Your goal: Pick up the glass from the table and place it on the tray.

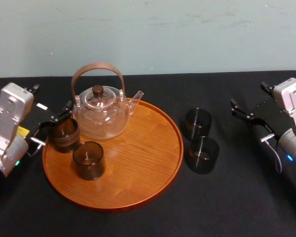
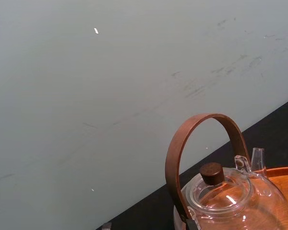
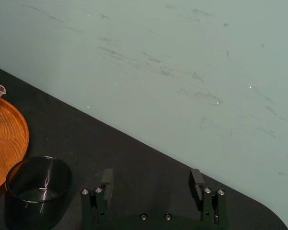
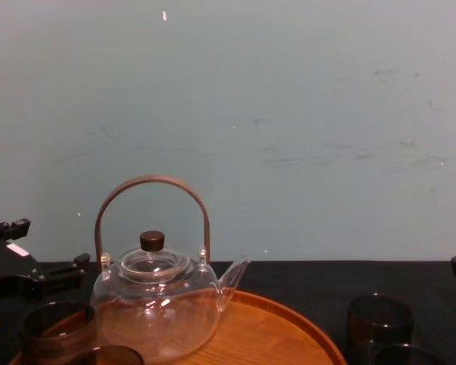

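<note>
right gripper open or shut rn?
Open. The right gripper has its fingers apart with nothing between them, over the table near a glass. The left gripper is at the tray's left edge.

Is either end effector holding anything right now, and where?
The right end effector is open, empty. The left end effector is also open and empty, raised near a glass standing on the tray.

left wrist housing (image 1: pixel 10 104) and right wrist housing (image 1: pixel 292 96): boxy, silver-grey, rounded corners; left gripper (image 1: pixel 53 127) and right gripper (image 1: pixel 250 120): matte black; left arm carries a yellow sticker (image 1: pixel 22 131), a small white label (image 1: pixel 41 106), a green light (image 1: pixel 17 163); right arm has a blue light (image 1: pixel 288 158) and a thin grey cable loop (image 1: pixel 275 153); silver screw heads (image 3: pixel 206 190) on the right gripper's finger bases
</note>
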Robot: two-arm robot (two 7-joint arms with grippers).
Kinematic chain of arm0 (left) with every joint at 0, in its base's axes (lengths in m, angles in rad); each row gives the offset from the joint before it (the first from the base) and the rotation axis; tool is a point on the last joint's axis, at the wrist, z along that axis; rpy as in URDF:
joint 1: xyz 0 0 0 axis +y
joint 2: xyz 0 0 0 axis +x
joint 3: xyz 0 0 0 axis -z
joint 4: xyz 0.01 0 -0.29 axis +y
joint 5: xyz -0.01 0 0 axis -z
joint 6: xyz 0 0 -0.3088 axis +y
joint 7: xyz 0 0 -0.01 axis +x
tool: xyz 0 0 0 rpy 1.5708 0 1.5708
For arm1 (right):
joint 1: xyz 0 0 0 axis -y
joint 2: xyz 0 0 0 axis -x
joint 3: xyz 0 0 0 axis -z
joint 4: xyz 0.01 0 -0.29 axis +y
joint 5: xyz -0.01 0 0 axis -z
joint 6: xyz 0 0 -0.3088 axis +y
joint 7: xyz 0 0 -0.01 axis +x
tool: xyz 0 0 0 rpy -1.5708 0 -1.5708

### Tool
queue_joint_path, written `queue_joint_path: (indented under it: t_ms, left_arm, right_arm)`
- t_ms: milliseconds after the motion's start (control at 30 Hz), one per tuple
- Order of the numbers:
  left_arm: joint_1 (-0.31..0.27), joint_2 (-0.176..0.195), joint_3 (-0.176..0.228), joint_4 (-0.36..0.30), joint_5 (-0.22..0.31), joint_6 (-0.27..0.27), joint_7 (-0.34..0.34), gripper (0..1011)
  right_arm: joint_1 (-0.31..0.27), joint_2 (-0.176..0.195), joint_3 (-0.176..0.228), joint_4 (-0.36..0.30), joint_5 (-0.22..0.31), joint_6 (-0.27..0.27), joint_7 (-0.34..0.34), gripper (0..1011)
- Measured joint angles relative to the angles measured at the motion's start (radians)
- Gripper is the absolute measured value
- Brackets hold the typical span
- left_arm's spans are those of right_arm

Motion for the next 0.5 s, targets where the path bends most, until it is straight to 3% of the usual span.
queue_joint_path:
  t_ms: [500]
  left_arm:
    - [0.000, 0.000, 0.000, 0.000, 0.000, 0.000, 0.000, 1001]
  right_arm:
    - [0.000, 0.000, 0.000, 0.000, 0.000, 0.000, 0.000, 1002]
